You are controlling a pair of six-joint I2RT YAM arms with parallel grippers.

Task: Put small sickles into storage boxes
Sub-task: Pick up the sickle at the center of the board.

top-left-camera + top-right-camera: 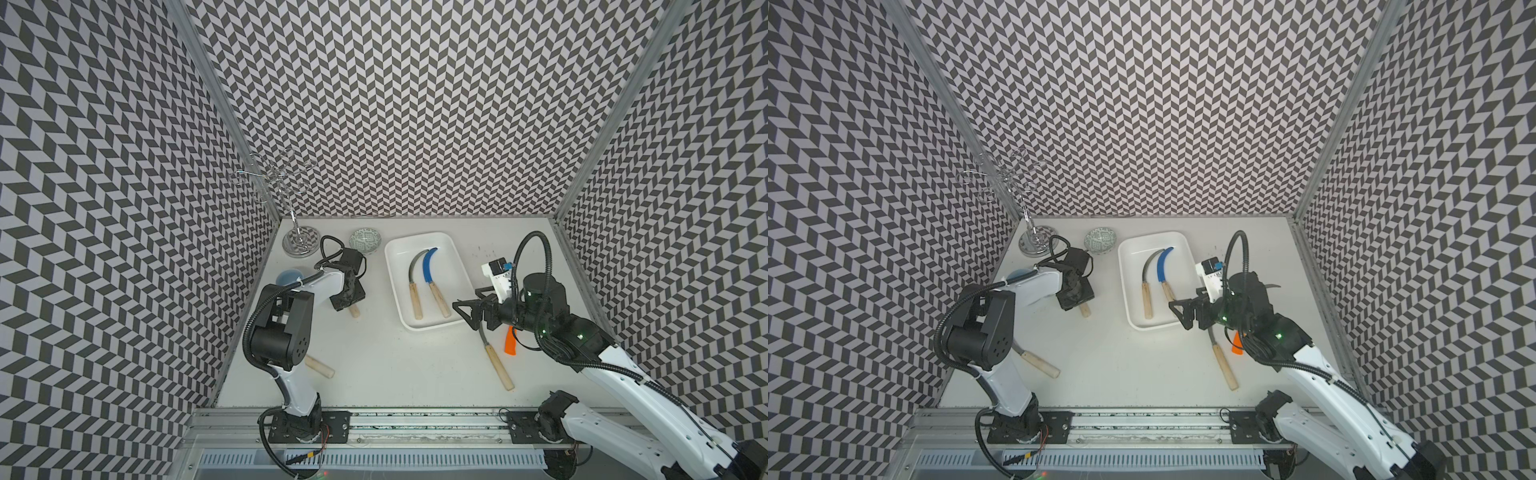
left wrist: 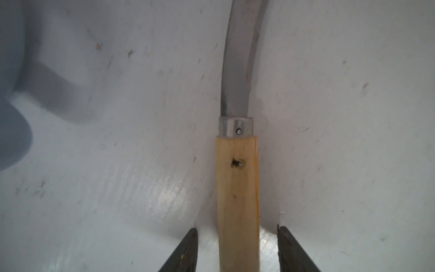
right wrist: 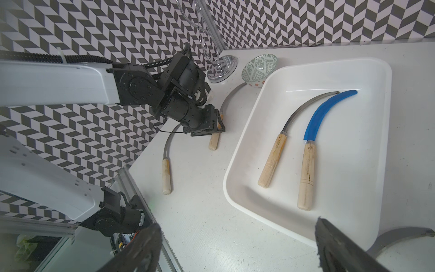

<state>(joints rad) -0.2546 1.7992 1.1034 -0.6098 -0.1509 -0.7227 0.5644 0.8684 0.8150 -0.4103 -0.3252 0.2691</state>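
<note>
Glossy white plastic tray (image 1: 451, 270), rounded corners, holds grey-bladed sickle (image 1: 412, 278) and blue-bladed sickle (image 1: 428, 266), both with pale wood handles. Low over scuffed table (image 1: 374, 374), left gripper (image 2: 236, 232) partly open, fingers straddling third sickle (image 2: 237, 188) at its handle, gaps both sides, no grip. At tray's near corner, right gripper (image 1: 464, 316) hovers, claw wide, empty.

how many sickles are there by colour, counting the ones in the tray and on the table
grey-bladed sickles with wooden handles: 4
blue-bladed sickle: 1
orange-handled sickle: 1
total: 6
</note>
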